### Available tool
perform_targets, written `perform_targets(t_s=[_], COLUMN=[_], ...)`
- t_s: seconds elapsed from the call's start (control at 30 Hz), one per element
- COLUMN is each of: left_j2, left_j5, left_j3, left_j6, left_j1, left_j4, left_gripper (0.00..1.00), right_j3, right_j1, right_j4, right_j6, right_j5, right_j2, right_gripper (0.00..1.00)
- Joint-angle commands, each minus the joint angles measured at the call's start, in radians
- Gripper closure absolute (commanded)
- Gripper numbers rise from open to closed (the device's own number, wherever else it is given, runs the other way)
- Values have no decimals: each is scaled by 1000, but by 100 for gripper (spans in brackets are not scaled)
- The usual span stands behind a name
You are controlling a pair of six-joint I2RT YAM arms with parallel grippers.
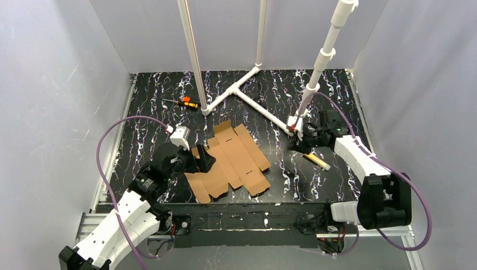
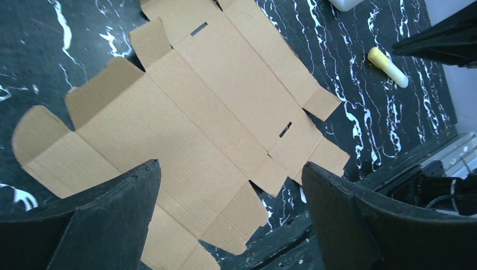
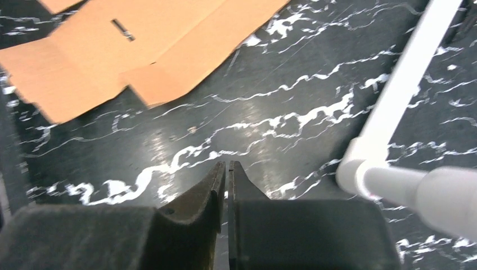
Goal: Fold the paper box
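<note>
Flat paper box (image 2: 225,107) on the table under the left gripper (image 2: 229,167).
The left fingers (image 2: 118,214) are spread wide over it. The right gripper (image 3: 226,166) is pinched together, with the box ahead of its tips, apart.

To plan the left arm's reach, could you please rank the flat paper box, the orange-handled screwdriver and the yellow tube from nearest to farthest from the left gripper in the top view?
1. paper box: flat, directly beneath the left gripper.
2. screwdriver: farther back, on the left.
3. yellow tube: off to the right.
</note>
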Motion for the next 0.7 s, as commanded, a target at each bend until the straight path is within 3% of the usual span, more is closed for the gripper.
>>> perform_targets(t_s=[0.0,0.23,0.4,0.67], left_j2=[55,146,148,122], left_j5=[28,42,40,-60], left_j3=[-19,-17,-17,73], left_j6=[-102,-135,-140,-59], left_j1=[5,5,5,6], left_j4=[68,100,102,5], left_gripper=[6,8,8,8], right_j3=[24,60,79,81], right_j1=[90,129,128,129], right_j4=[315,582,634,639], right_j6=[175,349,382,409], right_j5=[160,462,627,659], right_j2=[40,119,144,132], right_gripper=[88,89,91,90])
